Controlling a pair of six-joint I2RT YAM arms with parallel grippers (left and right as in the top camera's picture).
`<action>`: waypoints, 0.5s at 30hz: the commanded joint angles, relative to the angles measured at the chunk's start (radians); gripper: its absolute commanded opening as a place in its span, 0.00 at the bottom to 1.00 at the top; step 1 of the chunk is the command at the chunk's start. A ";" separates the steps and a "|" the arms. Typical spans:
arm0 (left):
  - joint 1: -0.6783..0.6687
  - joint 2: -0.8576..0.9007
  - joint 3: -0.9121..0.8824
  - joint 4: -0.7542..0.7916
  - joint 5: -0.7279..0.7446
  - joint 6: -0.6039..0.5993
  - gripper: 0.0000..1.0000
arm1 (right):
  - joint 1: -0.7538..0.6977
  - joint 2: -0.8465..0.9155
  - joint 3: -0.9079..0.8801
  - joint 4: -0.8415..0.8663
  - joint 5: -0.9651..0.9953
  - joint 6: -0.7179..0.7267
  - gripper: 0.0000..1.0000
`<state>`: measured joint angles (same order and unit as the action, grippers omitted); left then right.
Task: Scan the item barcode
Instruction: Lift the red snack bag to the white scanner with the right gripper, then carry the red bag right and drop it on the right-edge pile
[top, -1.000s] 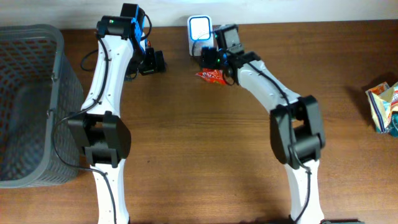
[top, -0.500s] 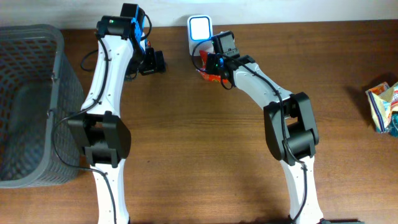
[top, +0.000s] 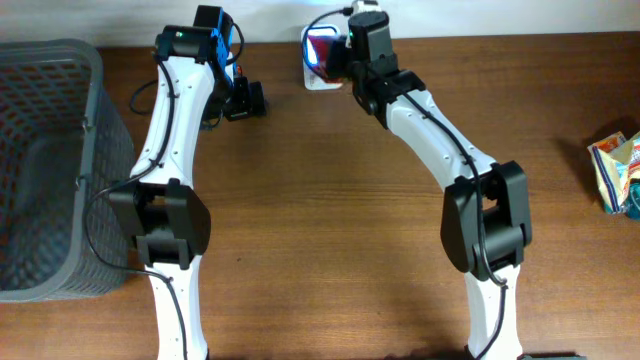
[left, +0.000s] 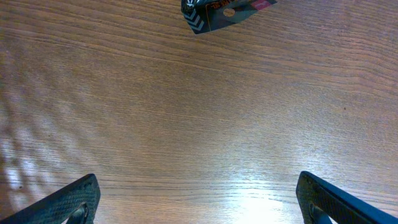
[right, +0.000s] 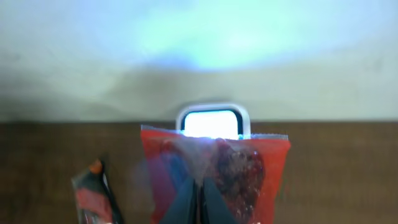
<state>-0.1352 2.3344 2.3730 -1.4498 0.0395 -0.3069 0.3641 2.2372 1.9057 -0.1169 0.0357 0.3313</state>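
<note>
Overhead view: the right tool (top: 336, 56) is at the far edge of the desk (top: 330, 230), closed on a red packet (top: 322, 48) that it holds directly in front of the white scanner (top: 318, 84). The packet covers most of the scanner's lit face. The left tool (top: 245, 100) hovers well above the desk to the left of the scanner, well apart from the packet. A grey basket (top: 50, 60) stands at the left edge, and a coloured carton (top: 615, 170) lies at the right edge. Left wrist view: both fingers stand wide open with only bare wood between them, holding nothing. A small dark packet (left: 224, 9) lies on the desk ahead, at the top of the frame. Right wrist view: the fingers are pinched together on the lower middle of the red packet, which stands upright and clear of the desk, with the scanner's bright window just behind its top edge. An orange-and-black sachet (right: 93, 194) is visible lower left.
</note>
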 joint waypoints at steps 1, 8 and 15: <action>-0.001 -0.010 -0.003 0.002 -0.010 0.005 0.99 | 0.015 -0.030 0.019 0.072 0.002 -0.066 0.04; -0.001 -0.010 -0.003 0.001 -0.010 0.005 0.99 | 0.015 0.008 0.019 0.067 0.003 -0.065 0.04; -0.001 -0.010 -0.003 0.002 -0.010 0.005 0.99 | 0.016 0.011 0.017 -0.291 0.021 -0.024 0.47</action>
<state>-0.1352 2.3344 2.3730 -1.4479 0.0395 -0.3069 0.3737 2.2375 1.9133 -0.3157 0.0437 0.2871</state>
